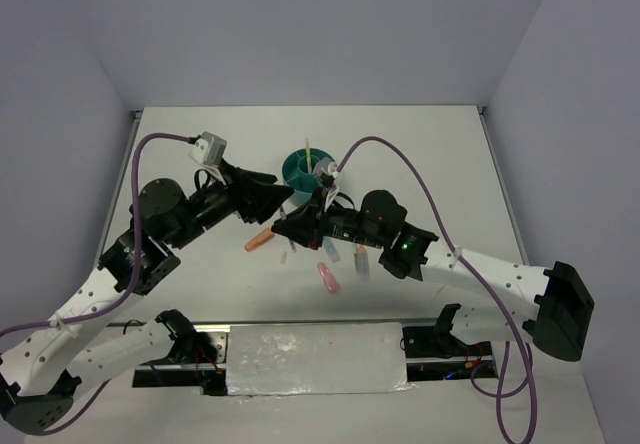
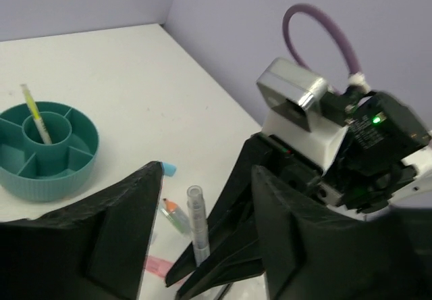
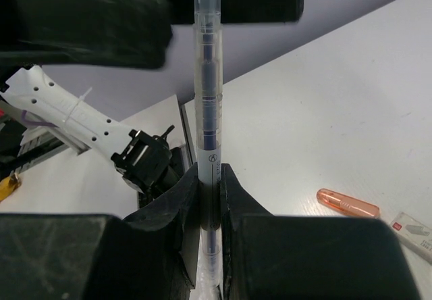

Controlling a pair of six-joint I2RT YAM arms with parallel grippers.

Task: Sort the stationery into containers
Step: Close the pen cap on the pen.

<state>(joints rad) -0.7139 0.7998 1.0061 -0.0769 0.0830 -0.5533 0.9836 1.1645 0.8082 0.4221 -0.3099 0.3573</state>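
Right hand (image 3: 209, 195) low in frame centre, clamped on the lower end of an upright clear blue pen (image 3: 207, 77), left hand (image 2: 209, 175) spread wide around the pen's top, teal organizer (image 2: 47, 178) at left on the bench (image 2: 135, 77), yellow pencil (image 2: 35, 114) in its central cup

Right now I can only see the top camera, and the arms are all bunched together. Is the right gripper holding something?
Observer: Yes. The right wrist camera shows the right gripper shut on a clear-barrelled pen, held upright.
Operator: Is the left one grabbing it too?
Observer: No. The left wrist camera shows the left gripper open, with that pen standing in the gap between its fingers.
Operator: What's in the teal pot?
Observer: A yellow pen stands in the central cup of the teal organizer. The compartments I can see around it look empty.
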